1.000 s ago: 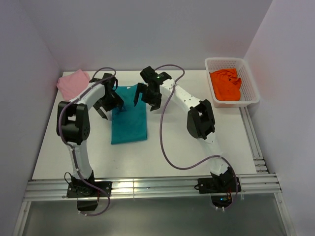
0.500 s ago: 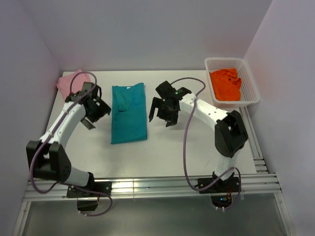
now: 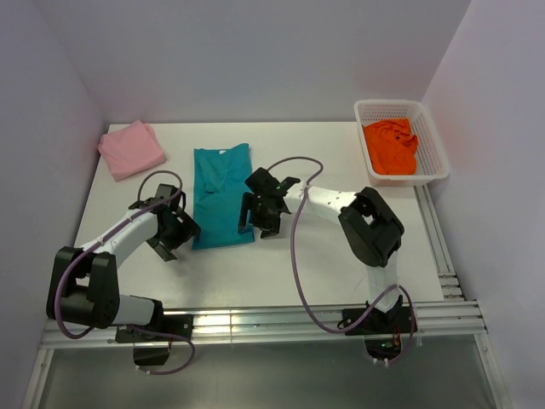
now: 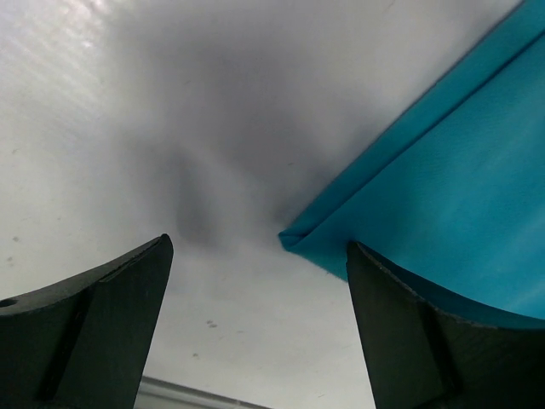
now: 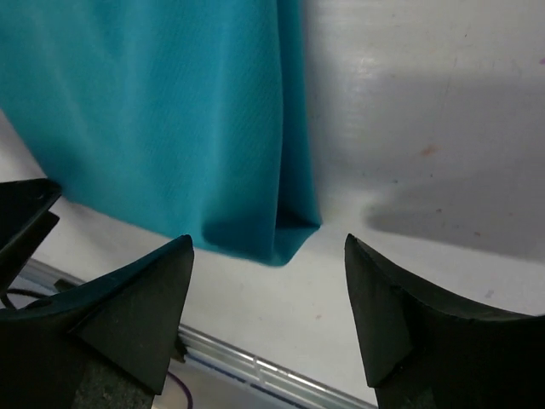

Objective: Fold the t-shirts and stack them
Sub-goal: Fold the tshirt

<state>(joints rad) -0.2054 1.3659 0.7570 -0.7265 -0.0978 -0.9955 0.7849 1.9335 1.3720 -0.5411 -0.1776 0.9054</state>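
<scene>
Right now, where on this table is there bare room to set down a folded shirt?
Bare: the table's far stretch between teal t-shirt and basket, and the near strip before the shirt's hem. Crowded: that hem's corners, left gripper and right gripper flanking. The pink t-shirt fills the far-left corner.

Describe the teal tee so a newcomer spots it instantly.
On the white table, look between the pink t-shirt at the far-left corner and the white basket at far right. The teal t-shirt lies there flat, folded into a long narrow strip, the only teal item.
</scene>
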